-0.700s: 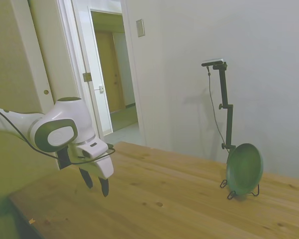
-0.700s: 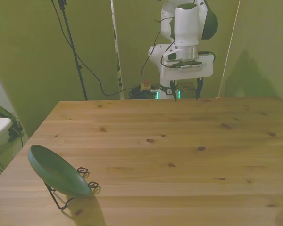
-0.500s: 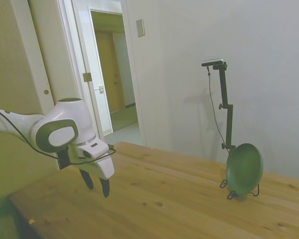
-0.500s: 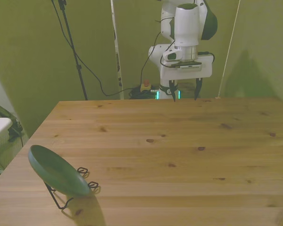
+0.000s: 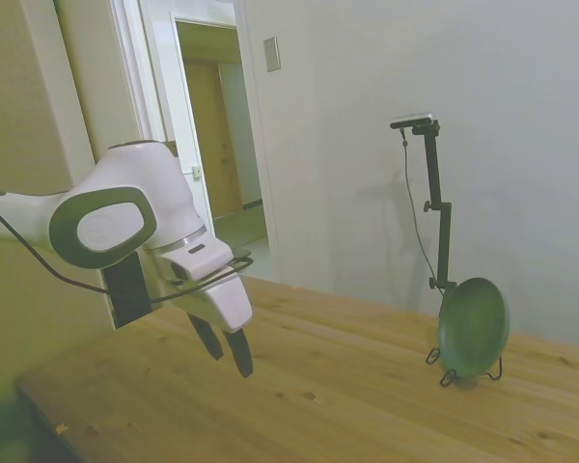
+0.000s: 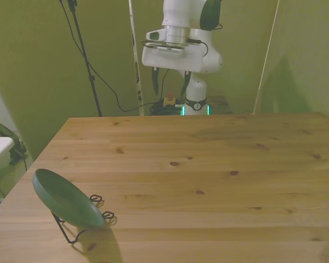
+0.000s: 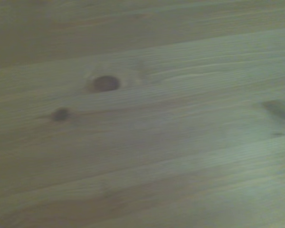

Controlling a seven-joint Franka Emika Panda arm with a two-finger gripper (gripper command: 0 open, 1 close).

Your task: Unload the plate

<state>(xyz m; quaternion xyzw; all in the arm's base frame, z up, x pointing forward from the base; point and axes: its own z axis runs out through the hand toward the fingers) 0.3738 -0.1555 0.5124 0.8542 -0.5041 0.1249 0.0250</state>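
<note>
Dark-green plate [image 5: 474, 327] [image 6: 66, 198] propped tilted on wire stand [image 6: 71, 228].

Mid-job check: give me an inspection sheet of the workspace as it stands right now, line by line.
Surface: wooden table, bare planks with dark knots; the wrist view shows only blurred wood grain.
Job's things: plate, dark green, leaning tilted in a thin black wire stand near the front view's left corner; not yet unloaded.
Clutter: nothing seen on the table besides plate and stand.
Claw: claw open, empty, hanging in the air by the table's far edge, well apart from the plate.
Cables: a dark cable loops along the arm; more cables hang behind the table.
Surroundings: open doorway and plain wall in the side view.
</note>
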